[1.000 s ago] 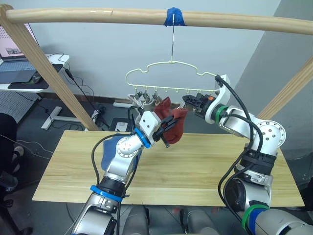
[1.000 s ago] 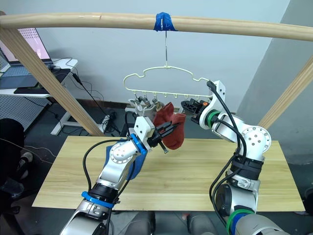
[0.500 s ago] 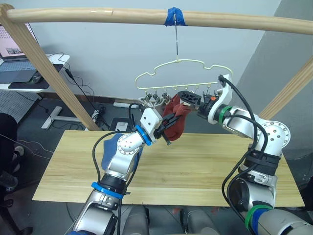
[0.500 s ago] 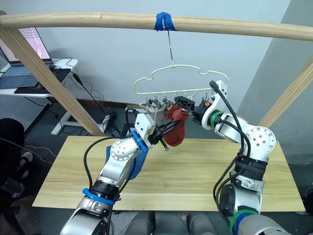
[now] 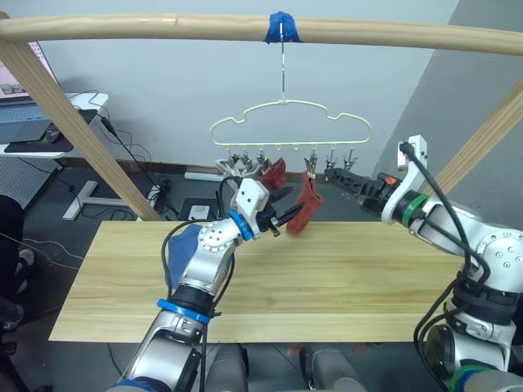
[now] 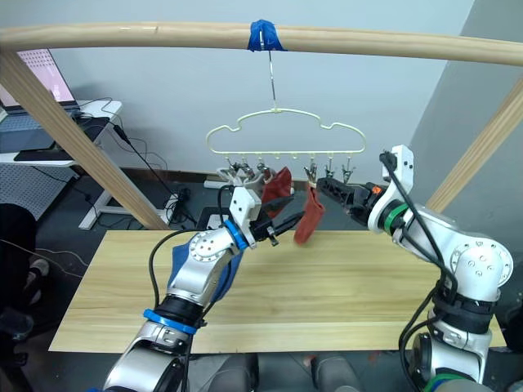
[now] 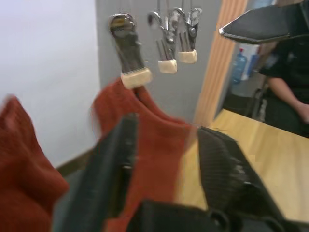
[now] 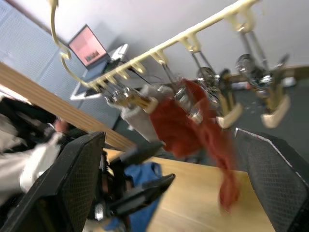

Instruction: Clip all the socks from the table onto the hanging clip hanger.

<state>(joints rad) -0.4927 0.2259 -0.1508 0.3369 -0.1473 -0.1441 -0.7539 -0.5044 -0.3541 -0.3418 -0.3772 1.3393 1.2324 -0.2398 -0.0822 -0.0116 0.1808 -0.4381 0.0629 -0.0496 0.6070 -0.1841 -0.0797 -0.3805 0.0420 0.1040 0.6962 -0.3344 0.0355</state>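
Rust-red sock (image 5: 308, 202) is hanging lengthwise from a clip on the clip hanger (image 5: 288, 131), directly beyond the left gripper (image 5: 283, 218), fingers apart; right gripper (image 5: 343, 180), fingers apart, is hovering beside the hanger.
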